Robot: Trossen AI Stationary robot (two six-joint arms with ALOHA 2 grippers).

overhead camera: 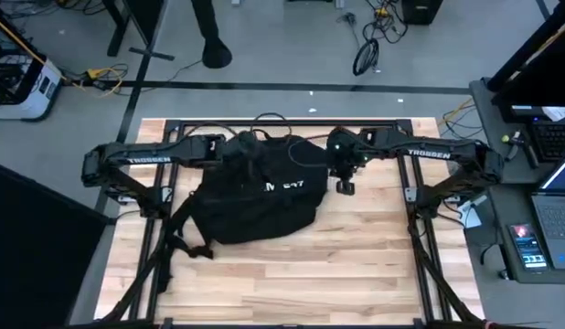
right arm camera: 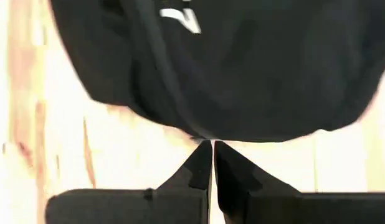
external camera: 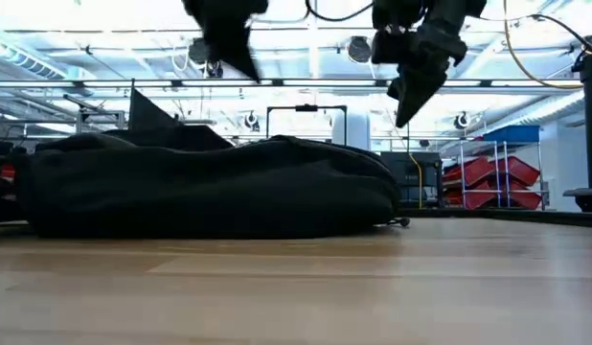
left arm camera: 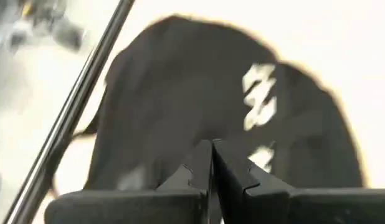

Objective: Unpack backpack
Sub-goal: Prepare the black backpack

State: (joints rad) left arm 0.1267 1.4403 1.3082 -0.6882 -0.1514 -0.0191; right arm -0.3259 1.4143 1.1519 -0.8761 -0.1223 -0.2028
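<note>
Both pairs of fingers were pressed together, holding nothing. The left gripper (left arm camera: 211, 163) hung over the backpack's (overhead camera: 255, 201) far end; the right gripper (right arm camera: 212, 163) hovered above its right edge. The backpack lay flat on the bench (overhead camera: 356, 265), toward the far side.

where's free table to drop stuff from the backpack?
Widest bare wood: the near strip of the table below the backpack. Also a patch between the pack and the right arm's base. Crowded along the far edge: the left gripper hangs over the pack, the right gripper beside its right end, both shut.
</note>
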